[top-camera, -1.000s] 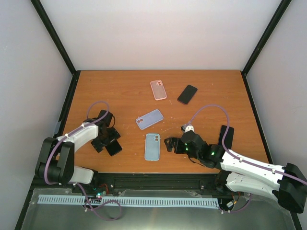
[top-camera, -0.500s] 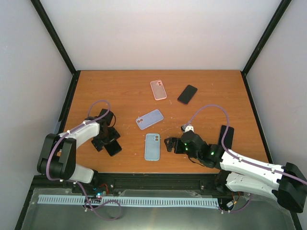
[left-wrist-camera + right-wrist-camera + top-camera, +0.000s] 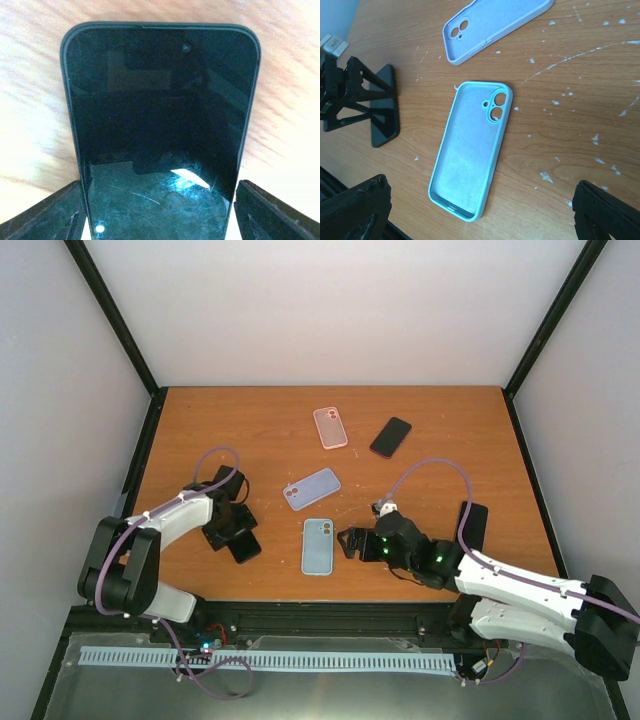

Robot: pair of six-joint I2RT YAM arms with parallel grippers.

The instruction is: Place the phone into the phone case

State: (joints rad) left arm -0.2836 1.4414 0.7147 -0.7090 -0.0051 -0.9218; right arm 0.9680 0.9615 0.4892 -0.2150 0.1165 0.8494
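At the near edge of the table (image 3: 220, 430) both arms reach in low. The left gripper (image 3: 235, 535) is down on the wood at the near left, and its two fingers (image 3: 47, 212) lie against the two long edges of a black phone (image 3: 160, 110), so they are pinching it. This black phone lies flat with its screen up, and the rest of it points away from the fingers. From above it is a small dark slab (image 3: 246, 549), set at an angle, well to the left of the cases.

The right gripper (image 3: 350, 542) hovers just to the right of the light blue case (image 3: 318, 546). Its fingers (image 3: 355, 205) are spread wide, with nothing between them. The light blue case (image 3: 470, 157) lies open side up, with the camera hole at its far end, and nothing is inside. It is apart from both grippers.

A second black phone (image 3: 472, 527) lies near the right edge of the table, beside the right arm and its cable.

A little further in, a lavender case (image 3: 312, 489) lies tilted, also open side up, just beyond the light blue case but not touching it.

Furthest away lie a pink case (image 3: 330, 427) and, to its right, a third black phone (image 3: 390, 437), apart from each other.
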